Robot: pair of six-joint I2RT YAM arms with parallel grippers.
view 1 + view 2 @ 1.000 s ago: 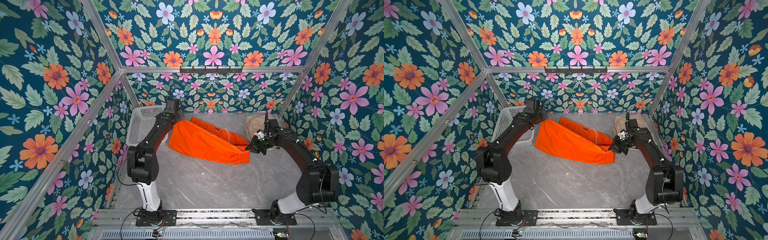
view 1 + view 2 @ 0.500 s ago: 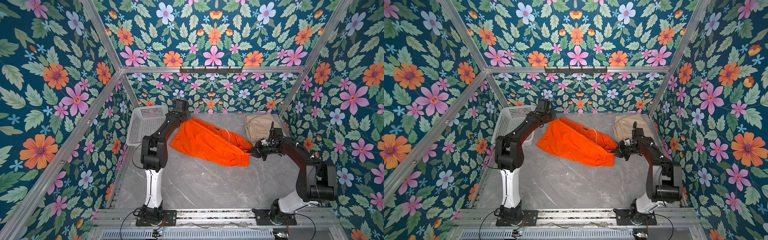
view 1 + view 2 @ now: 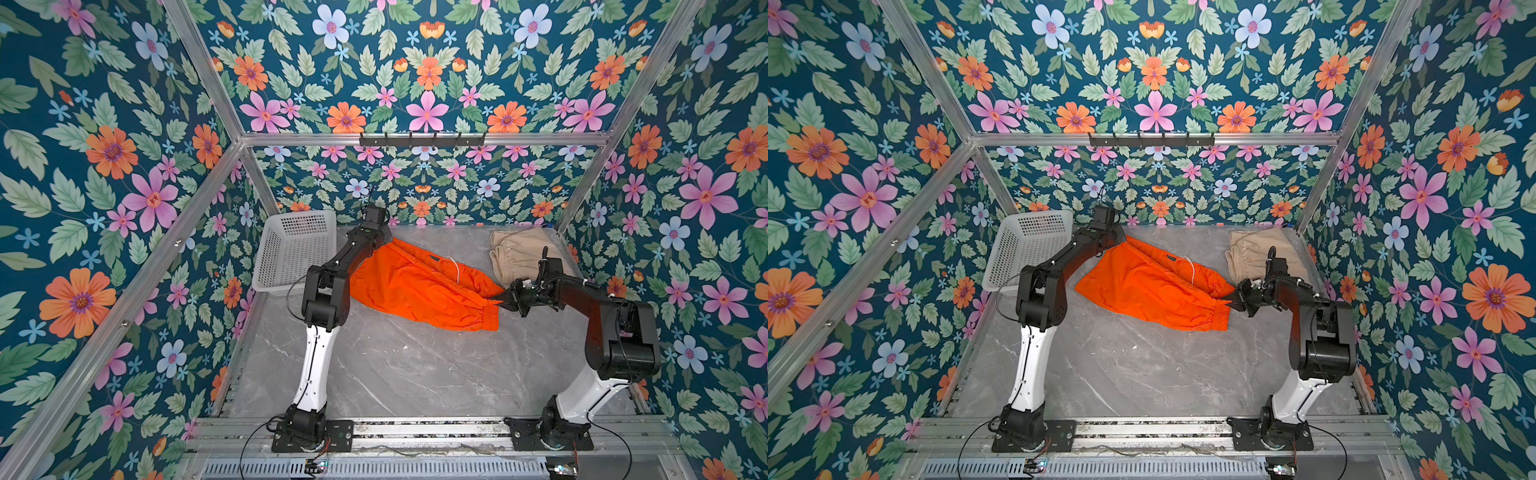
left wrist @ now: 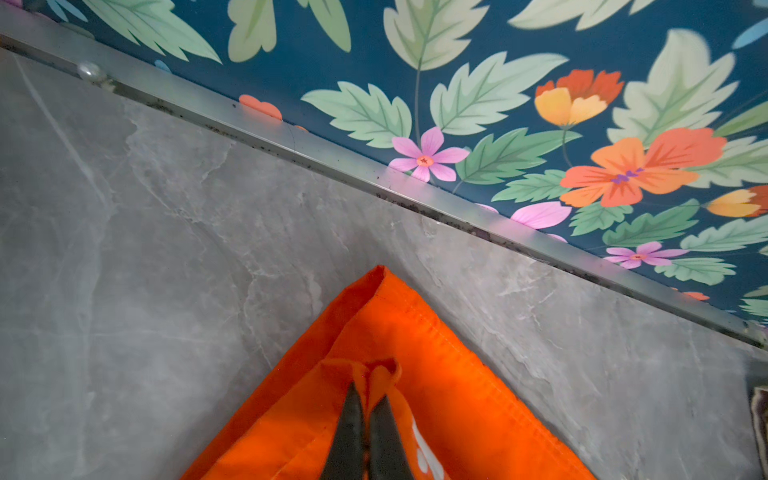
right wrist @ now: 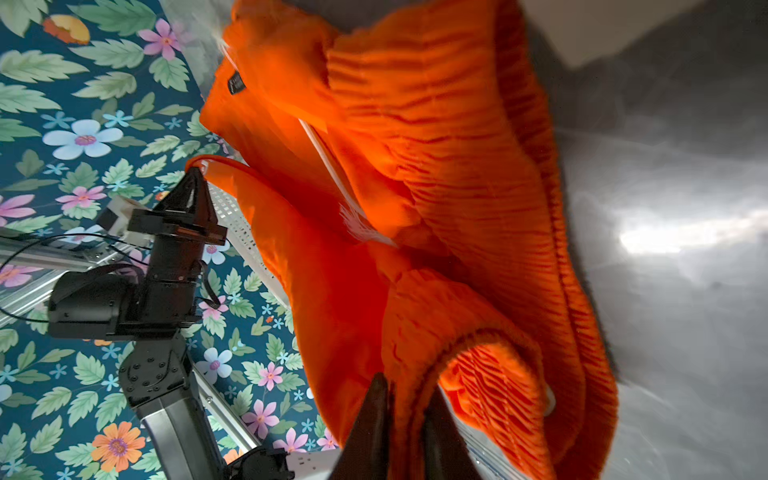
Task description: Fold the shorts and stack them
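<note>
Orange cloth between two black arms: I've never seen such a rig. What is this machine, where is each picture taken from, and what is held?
Two robot arms stand at a grey table. Both top views look down on the whole scene; each wrist view looks along one arm's pincer. The cloth is orange shorts; beige shorts lie at the back right, a white basket at the back left. The left pincer is shut on a corner of the orange shorts; the right pincer pinches their gathered band.
</note>
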